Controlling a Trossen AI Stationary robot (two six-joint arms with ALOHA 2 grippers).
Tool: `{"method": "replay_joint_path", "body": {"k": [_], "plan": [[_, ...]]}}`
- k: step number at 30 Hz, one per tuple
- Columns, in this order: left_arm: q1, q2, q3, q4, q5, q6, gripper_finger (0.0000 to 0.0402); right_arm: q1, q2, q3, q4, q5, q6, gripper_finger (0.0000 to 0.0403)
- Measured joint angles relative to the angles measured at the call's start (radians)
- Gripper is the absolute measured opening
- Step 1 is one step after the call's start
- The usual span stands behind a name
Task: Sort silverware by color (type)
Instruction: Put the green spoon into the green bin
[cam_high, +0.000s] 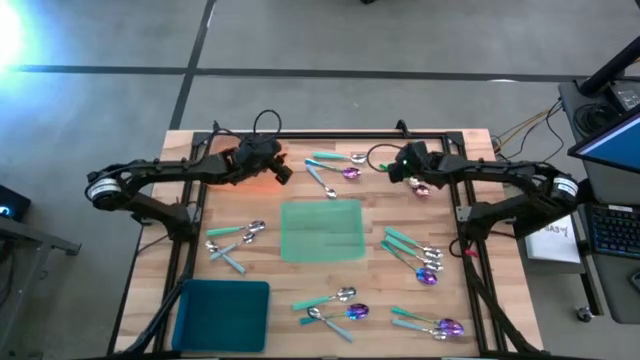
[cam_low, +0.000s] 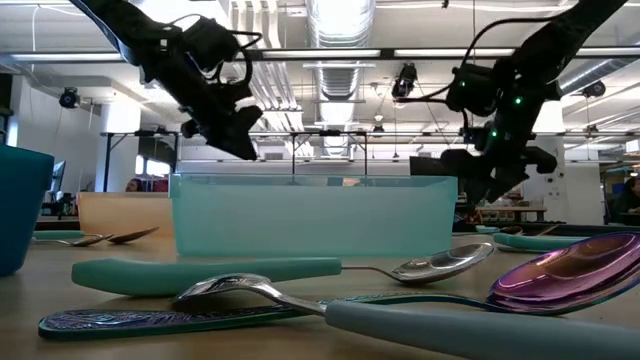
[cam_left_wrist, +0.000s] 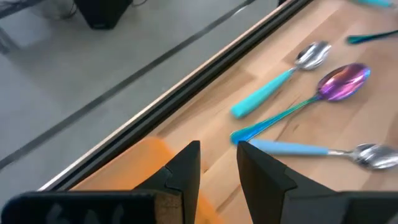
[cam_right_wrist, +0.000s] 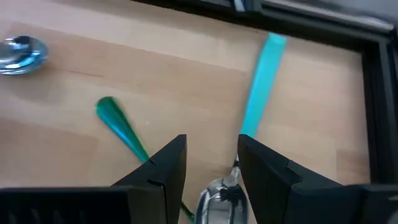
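The silverware lies in loose groups on the wooden table: at the far middle (cam_high: 335, 165), left (cam_high: 235, 240), right (cam_high: 415, 255) and along the near edge (cam_high: 335, 305). My left gripper (cam_high: 284, 172) hangs open above the orange container (cam_left_wrist: 143, 168) at the far left, with nothing between its fingers (cam_left_wrist: 217, 146). My right gripper (cam_high: 398, 170) hangs open at the far right. Below it lies a teal-handled spoon (cam_right_wrist: 261, 87), whose silver head (cam_right_wrist: 217, 194) shows in the gap between the fingers. A purple-headed spoon (cam_high: 421, 188) lies beside that gripper.
A pale green container (cam_high: 322, 230) stands mid-table, with low clear walls in the low view (cam_low: 310, 215). A teal one (cam_high: 222, 315) stands near left. The table's black frame rail (cam_left_wrist: 205, 59) runs along the far edge. Three teal-handled spoons (cam_left_wrist: 311, 93) lie ahead of my left gripper.
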Motion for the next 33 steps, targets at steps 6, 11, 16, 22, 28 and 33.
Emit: {"method": "replay_joint_path", "body": {"k": [6, 11, 16, 22, 28, 33], "plan": [[-0.011, 0.0, 0.0, 0.016, -0.001, 0.0, 0.009, -0.053, 0.065, 0.0, 0.001, -0.002, -0.002, 0.0134], [-0.011, 0.0, 0.0, 0.016, -0.002, 0.009, 0.009, -0.09, 0.15, 0.0, 0.01, -0.002, -0.001, 0.0134], [-0.011, 0.0, 0.0, 0.016, -0.002, 0.022, 0.0091, -0.126, 0.236, 0.003, 0.017, -0.007, 0.0, 0.0134], [-0.012, 0.0, 0.0, 0.015, -0.001, 0.024, 0.0091, -0.132, 0.311, 0.003, 0.043, -0.015, -0.007, 0.0133], [-0.015, 0.0, 0.0, 0.015, 0.08, 0.026, 0.0091, -0.132, 0.329, 0.002, 0.057, -0.024, -0.01, 0.0087], [-0.015, 0.0, 0.0, 0.021, 0.138, 0.027, 0.0091, -0.132, 0.318, 0.002, 0.068, -0.032, -0.052, 0.0022]]}}
